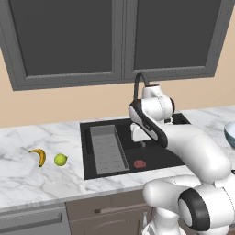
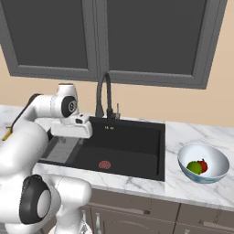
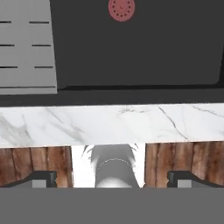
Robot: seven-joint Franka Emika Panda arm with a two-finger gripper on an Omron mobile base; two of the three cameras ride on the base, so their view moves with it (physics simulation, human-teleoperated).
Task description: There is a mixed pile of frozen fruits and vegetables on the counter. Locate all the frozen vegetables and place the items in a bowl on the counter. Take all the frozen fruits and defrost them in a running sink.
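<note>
Currently hovering above the sink [image 2: 137, 141], claw [image 3: 112, 177] spread wide and carrying nothing, fingertips [image 3: 41, 177] far apart in the hand view, pointed down at the front lip of the counter [image 3: 109, 124] and the reddish drain [image 3: 121, 8]. Sitting well to the left of the sink on the bare marble: banana [image 1: 38, 156] and, just beside it on the sink side, yellow-green stemmed ball [image 1: 60, 159]. Resting to the right of the sink: bowl [image 2: 206, 157], already holding the red round one [image 2: 202, 165] and the dark green ball [image 2: 194, 167], touching each other. Nothing lying in the basin yet, and no water seen at the faucet [image 2: 103, 93].

Judged likely next: banana. Probably light, stiff if frozen, skin smooth and perhaps slick with frost; curved, so prone to pivoting if pinched near a tip. Best taken across the thick middle, fingers square to its length. Stemmed ball likely rolls when nudged; best pinched across its widest part from straight above, clear of the stem.
</note>
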